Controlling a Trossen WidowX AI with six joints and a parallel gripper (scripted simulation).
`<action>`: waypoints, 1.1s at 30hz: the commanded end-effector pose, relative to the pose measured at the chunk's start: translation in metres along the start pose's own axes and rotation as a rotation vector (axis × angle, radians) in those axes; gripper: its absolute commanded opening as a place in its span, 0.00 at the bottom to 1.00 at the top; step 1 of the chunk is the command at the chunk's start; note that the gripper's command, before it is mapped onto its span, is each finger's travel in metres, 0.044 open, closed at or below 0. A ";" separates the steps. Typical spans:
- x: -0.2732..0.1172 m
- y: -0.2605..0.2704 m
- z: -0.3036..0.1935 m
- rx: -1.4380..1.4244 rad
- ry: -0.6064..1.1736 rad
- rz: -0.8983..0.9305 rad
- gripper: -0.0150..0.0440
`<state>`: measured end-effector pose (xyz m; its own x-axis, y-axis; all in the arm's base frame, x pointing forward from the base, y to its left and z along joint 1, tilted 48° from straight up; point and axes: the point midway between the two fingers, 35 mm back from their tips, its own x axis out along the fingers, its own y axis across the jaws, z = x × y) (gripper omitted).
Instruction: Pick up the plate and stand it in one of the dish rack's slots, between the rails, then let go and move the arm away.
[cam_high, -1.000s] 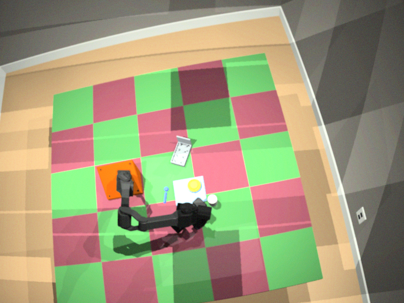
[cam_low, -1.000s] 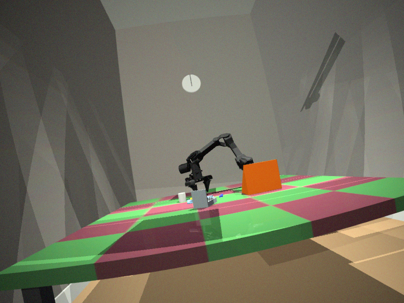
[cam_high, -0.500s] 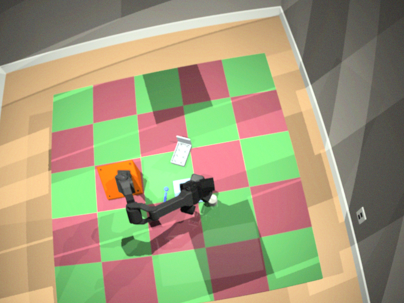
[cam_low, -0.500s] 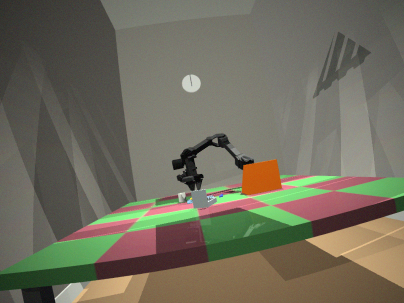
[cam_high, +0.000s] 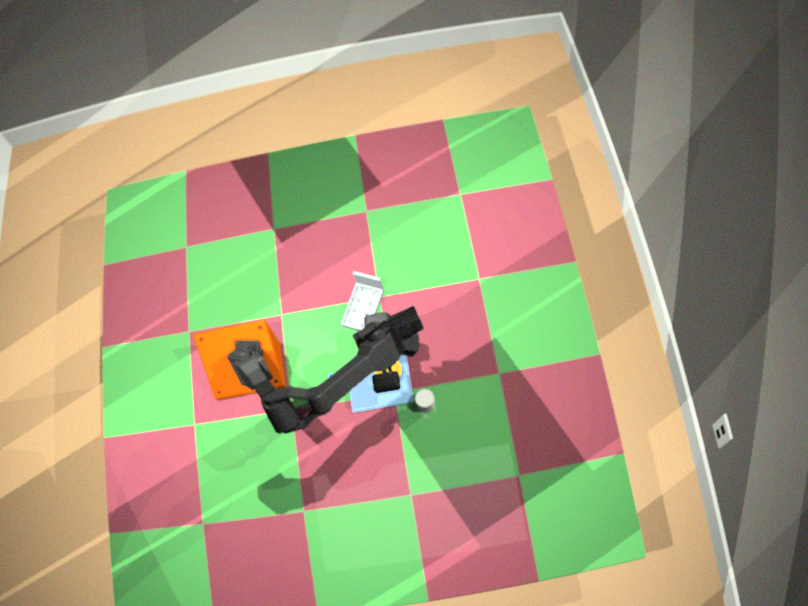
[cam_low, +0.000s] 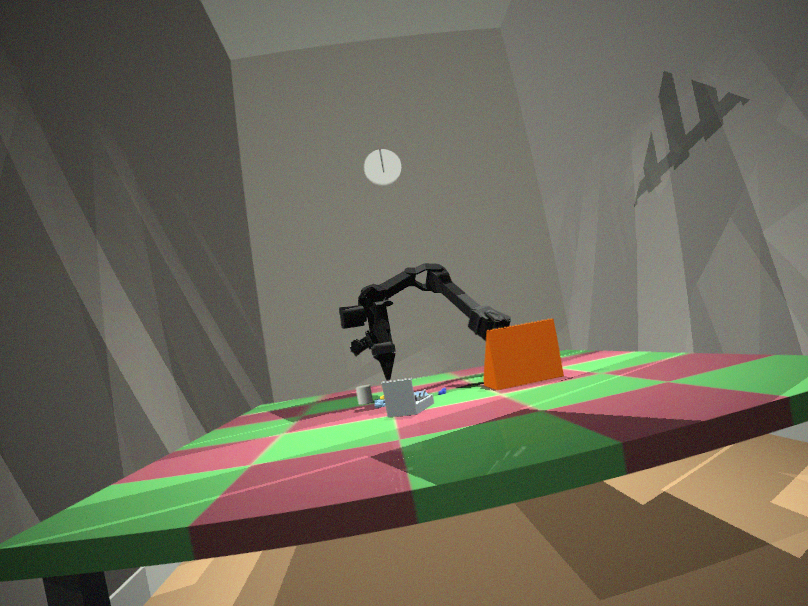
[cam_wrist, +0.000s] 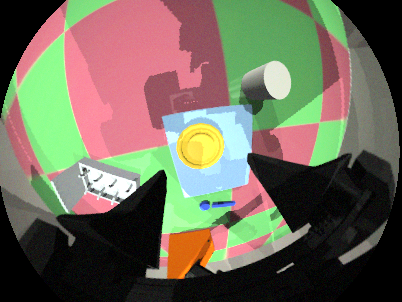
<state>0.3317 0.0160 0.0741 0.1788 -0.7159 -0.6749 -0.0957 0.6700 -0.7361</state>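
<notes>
A round yellow plate (cam_wrist: 200, 145) (cam_high: 392, 369) lies flat on a light blue mat (cam_wrist: 239, 176) (cam_high: 365, 399); in the top view the arm partly covers it. My gripper (cam_wrist: 208, 166) (cam_low: 388, 376) is open and empty, pointing down above the mat. In the wrist view the plate shows just beyond the fingertips, slightly left of the middle between them. The white-grey dish rack (cam_high: 362, 305) (cam_wrist: 112, 183) (cam_low: 400, 397) has short pegs and a raised end wall. It stands off to the left in the wrist view, with nothing visible in its slots; the left finger hides part of it.
A white-grey cylinder (cam_high: 424, 400) (cam_low: 363, 394) (cam_wrist: 276, 80) stands near a mat corner. A small blue spoon-like thing (cam_wrist: 223, 204) (cam_low: 442, 391) lies beside the mat on the arm-base side. An orange block (cam_high: 225, 358) (cam_low: 525, 355) (cam_wrist: 184, 252) is at the arm's base.
</notes>
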 end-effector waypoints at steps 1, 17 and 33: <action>0.002 0.001 -0.001 -0.024 0.006 -0.008 0.93; 0.026 0.002 0.000 -0.023 0.006 -0.006 0.93; 0.052 0.001 -0.001 -0.023 0.006 -0.009 0.93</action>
<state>0.3419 -0.0142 0.0433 0.1830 -0.7173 -0.6724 -0.1107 0.6645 -0.7390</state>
